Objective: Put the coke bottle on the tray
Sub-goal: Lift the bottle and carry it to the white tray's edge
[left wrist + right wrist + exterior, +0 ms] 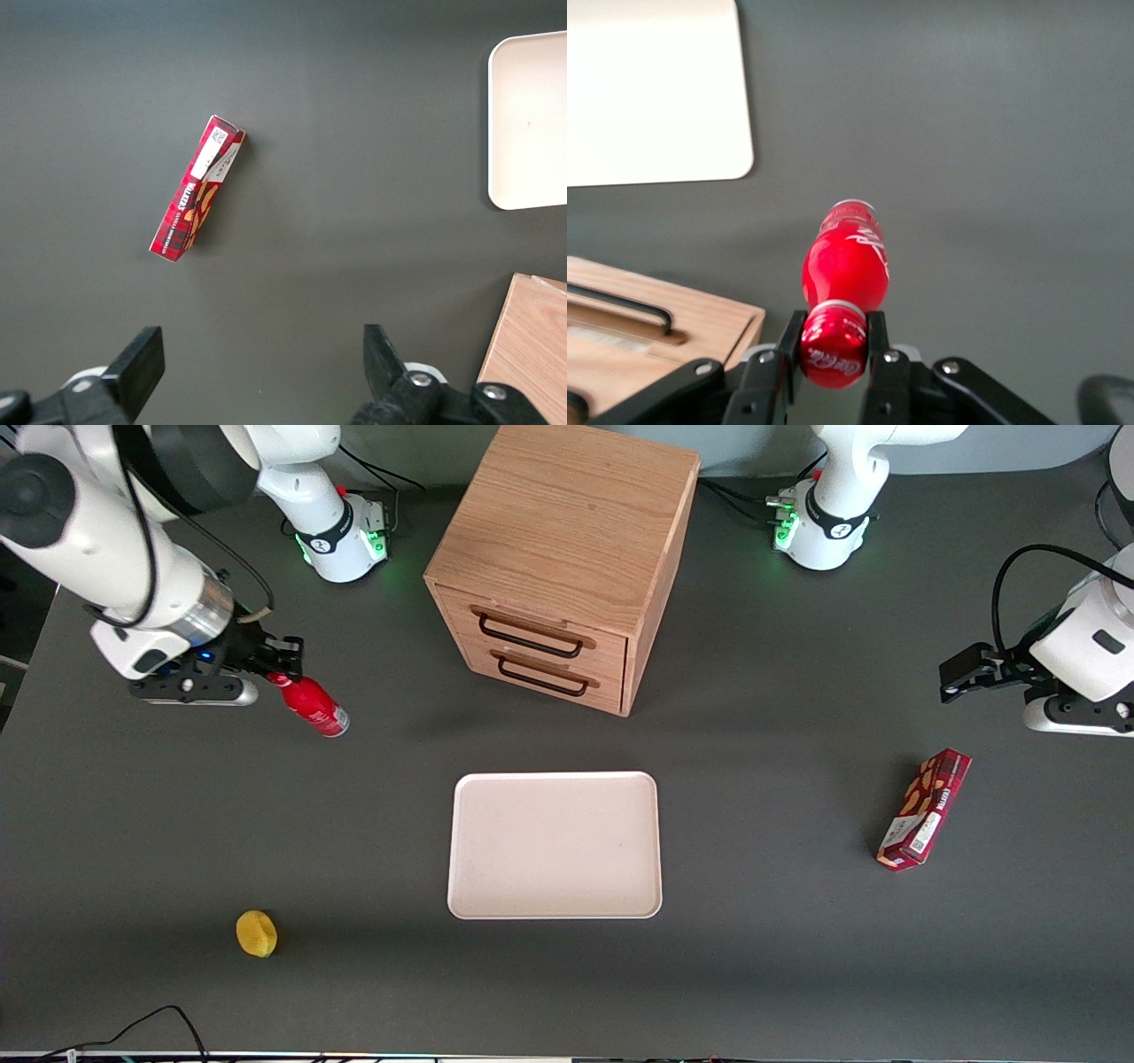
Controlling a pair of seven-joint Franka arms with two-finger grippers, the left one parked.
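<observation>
Right wrist view: hand (pixel 833 347) pinches the coke bottle (pixel 844 270) by its cap.
Carry it level, then lower gently onto the tray (pixel 555 843).

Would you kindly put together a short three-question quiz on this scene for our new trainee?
1. True or false: the coke bottle already lies on the tray.
2. What do the jaws of the gripper clamp? A) the bottle's cap B) the snack box C) the lemon
3. Fill in: the two-drawer wooden ____ stands farther from the front camera than the tray.

Key: 1 false, the bottle is in the gripper, away from the tray toward the working arm's end; 2 A; 3 cabinet.
</observation>
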